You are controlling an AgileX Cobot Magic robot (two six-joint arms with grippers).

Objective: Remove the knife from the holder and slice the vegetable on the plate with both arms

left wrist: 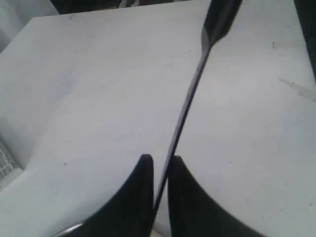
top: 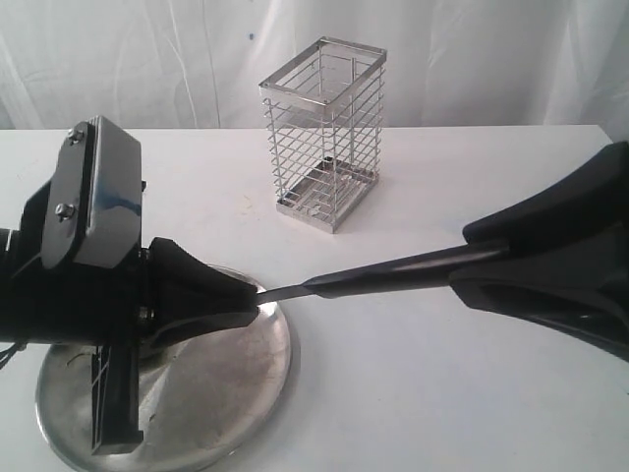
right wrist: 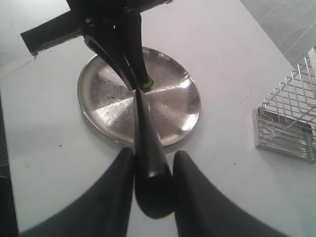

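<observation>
The all-dark knife [top: 383,273] lies nearly level, and my right gripper [top: 460,259] is opening around its black handle [right wrist: 148,143]. Its blade [left wrist: 185,108] runs between the fingers of my left gripper [left wrist: 160,160], whose jaws stand nearly together. That left gripper [top: 257,295] hangs over the steel plate [top: 246,393]. In the right wrist view a small green bit of the vegetable [right wrist: 146,84] shows lying on the plate, beyond the left fingertips. In the exterior view the left gripper hides the vegetable.
The silver wire holder [top: 322,133] stands with nothing in it at the back of the white table, beyond the knife; its base also shows in the right wrist view [right wrist: 289,123]. A white curtain hangs behind the table.
</observation>
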